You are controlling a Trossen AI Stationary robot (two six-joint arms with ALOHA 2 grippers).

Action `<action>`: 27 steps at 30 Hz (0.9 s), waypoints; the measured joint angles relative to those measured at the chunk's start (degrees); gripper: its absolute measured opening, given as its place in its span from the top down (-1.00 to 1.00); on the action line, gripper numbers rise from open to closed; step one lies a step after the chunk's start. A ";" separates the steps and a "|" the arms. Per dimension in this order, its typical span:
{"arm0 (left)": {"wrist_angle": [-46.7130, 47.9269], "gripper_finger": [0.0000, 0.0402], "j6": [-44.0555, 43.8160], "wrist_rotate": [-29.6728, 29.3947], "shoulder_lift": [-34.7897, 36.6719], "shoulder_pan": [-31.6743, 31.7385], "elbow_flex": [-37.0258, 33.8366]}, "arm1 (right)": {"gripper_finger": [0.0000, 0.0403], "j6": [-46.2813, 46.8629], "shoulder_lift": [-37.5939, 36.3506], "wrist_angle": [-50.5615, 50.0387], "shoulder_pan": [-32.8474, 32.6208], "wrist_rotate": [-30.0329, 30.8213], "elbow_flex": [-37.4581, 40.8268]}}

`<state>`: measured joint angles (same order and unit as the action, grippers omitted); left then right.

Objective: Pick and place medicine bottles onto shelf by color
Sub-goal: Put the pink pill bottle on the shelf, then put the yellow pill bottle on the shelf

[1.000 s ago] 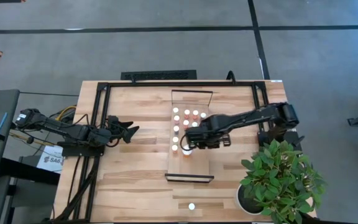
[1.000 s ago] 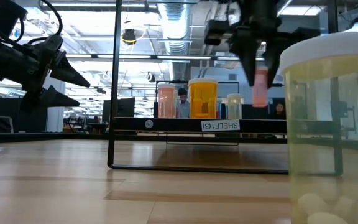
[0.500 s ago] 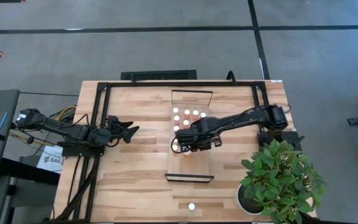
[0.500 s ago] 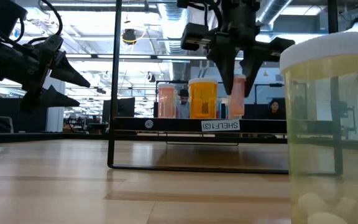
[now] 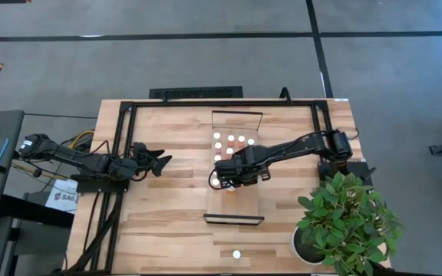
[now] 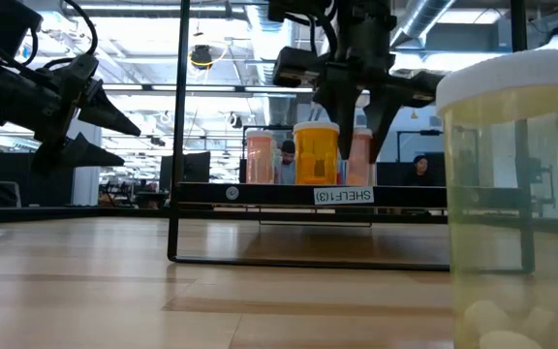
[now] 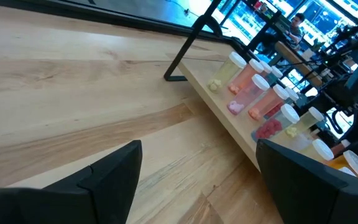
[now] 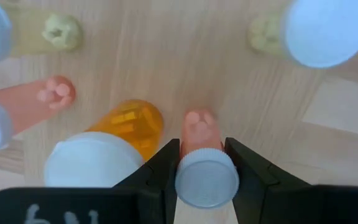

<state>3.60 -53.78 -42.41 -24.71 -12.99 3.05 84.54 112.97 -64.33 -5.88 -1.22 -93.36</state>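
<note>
White label reading "SHELF1(3)" on the shelf's dark front rail (image 6: 343, 195)

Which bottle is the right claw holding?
The pink bottle with the white cap, clamped between the right claw fingers beside the larger orange bottle; every other bottle stands free.

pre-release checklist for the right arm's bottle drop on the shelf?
1. Right gripper clamped on the pink bottle: ok.
2. Bottle over the shelf, not the tabletop: ok.
3. Bottle base seated on the board: cannot tell.
4. Clearance to the orange bottle beside it: tight, not touching; ok.
5. Pink neighbour in the same row for colour match: ok.
6. Left gripper open, parked away from the shelf: ok.
</note>
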 joint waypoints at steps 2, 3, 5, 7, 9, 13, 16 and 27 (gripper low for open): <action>0.00 -0.51 0.00 0.00 0.00 0.01 0.00 | 0.35 -0.89 -0.07 0.40 0.04 0.00 -0.02; 0.00 -0.51 0.00 0.00 0.00 0.01 0.00 | 0.35 -1.00 -0.07 0.46 0.04 -0.01 -0.02; -0.01 -0.51 0.00 0.00 0.00 0.02 0.00 | 0.33 -1.01 -0.07 0.79 0.04 0.01 0.00; -0.01 -0.51 0.00 0.00 0.00 0.01 0.00 | 0.29 -1.03 -0.07 0.98 0.04 0.01 0.00; 0.00 -0.51 0.00 0.00 0.00 0.02 0.02 | 0.24 -1.07 -0.07 1.01 0.04 0.01 0.00; 0.00 -0.51 0.00 0.00 0.00 0.00 0.02 | 0.09 -1.23 -0.07 1.21 0.04 0.01 0.00; 0.00 -0.51 0.00 0.00 0.00 0.01 0.02 | -0.02 -1.91 -0.07 1.26 0.04 0.05 0.00; 0.00 -0.51 0.00 0.00 0.00 0.02 0.02 | -0.23 -0.57 -2.61 -2.28 0.41 0.03 0.00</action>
<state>3.60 -53.78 -42.41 -24.71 -12.97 3.07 83.96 110.36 -66.61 -5.48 -1.20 -93.36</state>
